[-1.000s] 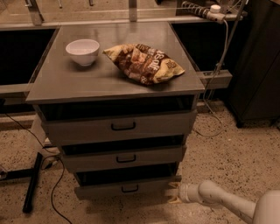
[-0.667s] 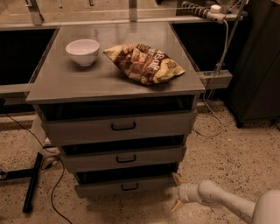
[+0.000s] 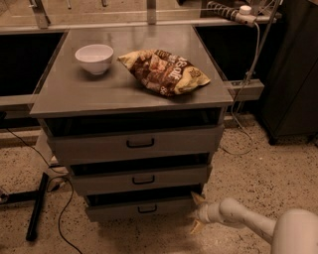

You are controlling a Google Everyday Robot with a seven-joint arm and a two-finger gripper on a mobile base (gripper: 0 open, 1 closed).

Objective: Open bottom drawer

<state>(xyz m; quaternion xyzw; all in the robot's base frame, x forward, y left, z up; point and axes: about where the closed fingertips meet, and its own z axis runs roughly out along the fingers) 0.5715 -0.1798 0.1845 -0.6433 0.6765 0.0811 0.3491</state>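
Speckled stone floor (image 3: 258, 168) fills the near ground, and from the near right corner a white, tube-shaped robot arm (image 3: 238, 216) reaches in low, almost level with the floor, pointing left toward the cabinet. At its tip the pale two-finger gripper (image 3: 194, 213) sits just beside the right end of the bottom drawer. Its fingers are spread apart, one angled up and one down, with nothing between them. Whether a finger touches the panel cannot be told.

The bottom drawer (image 3: 114, 212), a grey metal drawer with the narrowest front of the three, is lowest in the stack and nearest the floor. Its small black loop handle (image 3: 147, 209) is at the centre of the front, left of the gripper and apart from it. I judge the approach to be the step in hand: the handle is not yet grasped. The next move calls for shifting left to line up with the loop, closing on it, then pulling straight out toward the near side.

Above it sit the mid-sized grey drawer (image 3: 174, 177) and the widest grey drawer (image 3: 184, 141). Farther back, the flat grey cabinet top (image 3: 114, 104) carries a small white bowl (image 3: 94, 58) on the left and a crumpled brown-and-yellow snack bag (image 3: 164, 71) to its right. A white power strip (image 3: 226, 11) lies at the far right.
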